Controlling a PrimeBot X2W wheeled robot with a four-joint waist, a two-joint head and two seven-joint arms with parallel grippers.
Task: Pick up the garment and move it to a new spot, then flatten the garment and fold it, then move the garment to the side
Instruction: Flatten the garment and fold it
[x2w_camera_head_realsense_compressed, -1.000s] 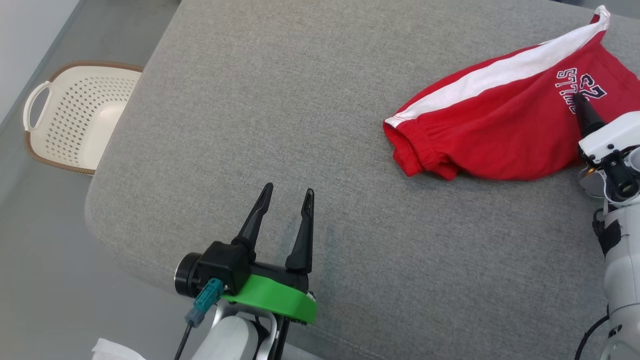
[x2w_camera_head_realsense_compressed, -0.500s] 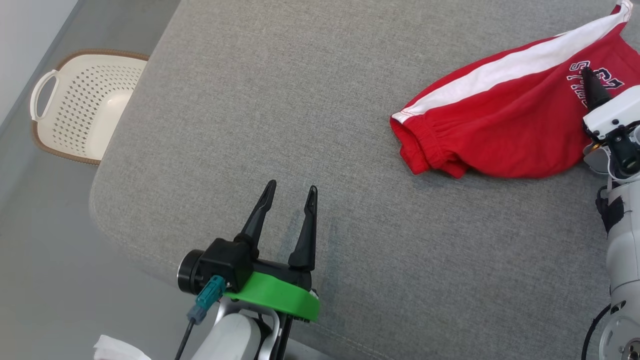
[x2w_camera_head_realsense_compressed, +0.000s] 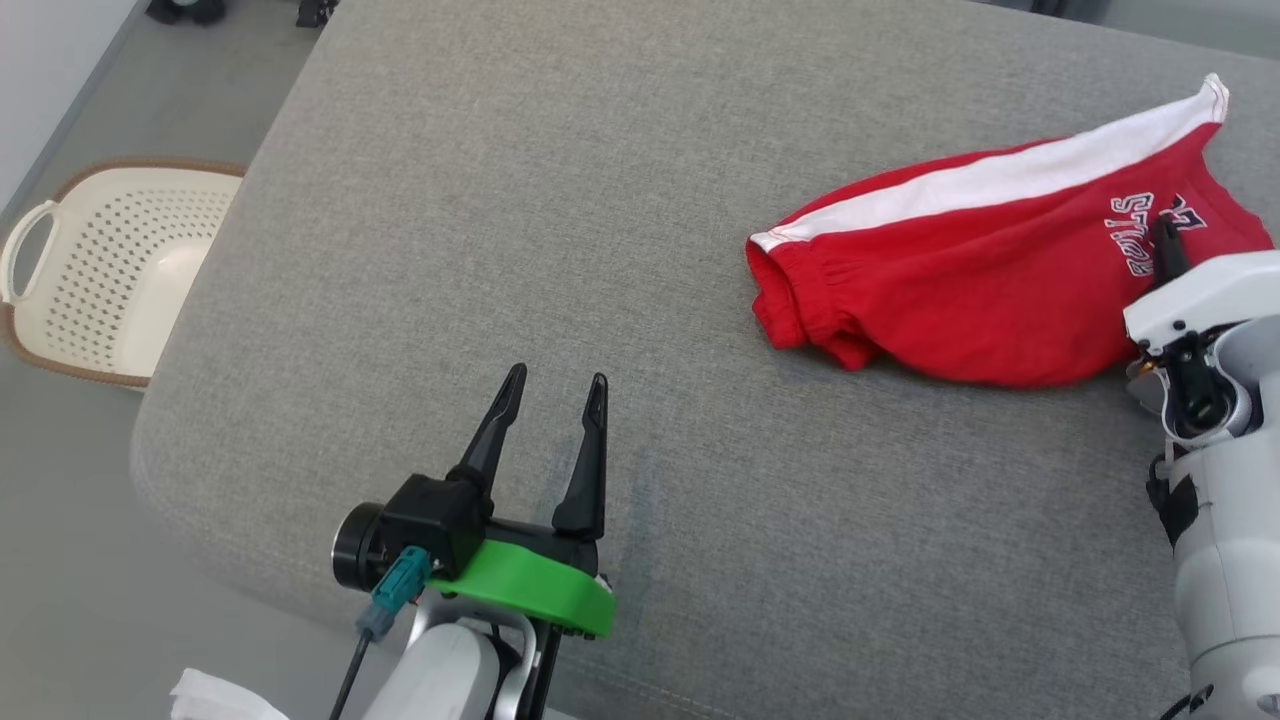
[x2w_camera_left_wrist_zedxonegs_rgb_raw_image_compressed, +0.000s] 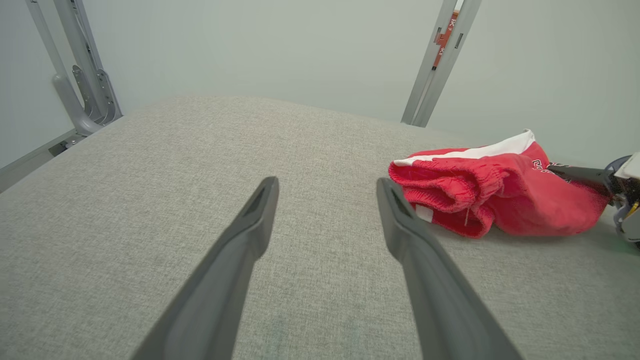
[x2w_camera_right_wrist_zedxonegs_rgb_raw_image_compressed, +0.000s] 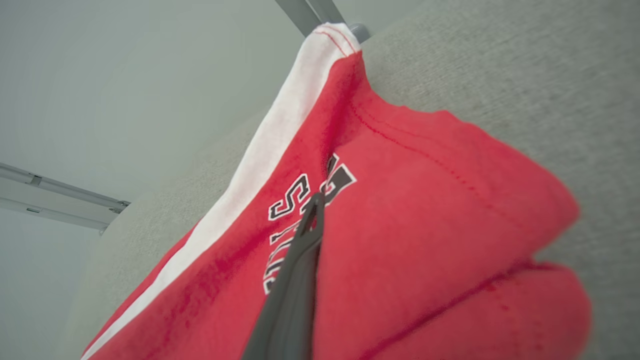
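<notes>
The garment (x2w_camera_head_realsense_compressed: 950, 290) is a pair of red shorts with a white side stripe and dark lettering, lying crumpled at the right of the grey cushion (x2w_camera_head_realsense_compressed: 600, 200). My right gripper (x2w_camera_head_realsense_compressed: 1163, 240) rests on the lettering with both fingers pressed together, pinching a ridge of red fabric (x2w_camera_right_wrist_zedxonegs_rgb_raw_image_compressed: 425, 225); the closed tips (x2w_camera_right_wrist_zedxonegs_rgb_raw_image_compressed: 315, 205) sit right at the letters. My left gripper (x2w_camera_head_realsense_compressed: 550, 385) hovers open over bare cushion near the front edge, well left of the shorts. In the left wrist view its open fingers (x2w_camera_left_wrist_zedxonegs_rgb_raw_image_compressed: 325, 187) frame empty cushion, with the garment (x2w_camera_left_wrist_zedxonegs_rgb_raw_image_compressed: 500, 200) to the right.
A white perforated basket (x2w_camera_head_realsense_compressed: 90, 270) stands on the floor left of the cushion. Something white (x2w_camera_head_realsense_compressed: 215, 695) pokes in at the bottom left. Grey metal frame posts (x2w_camera_left_wrist_zedxonegs_rgb_raw_image_compressed: 435, 60) rise behind the cushion's far edge.
My right gripper's fingers have closed on the fabric at the lettering. The head camera has shifted, so the whole scene sits differently. The left gripper has stayed open and still.
</notes>
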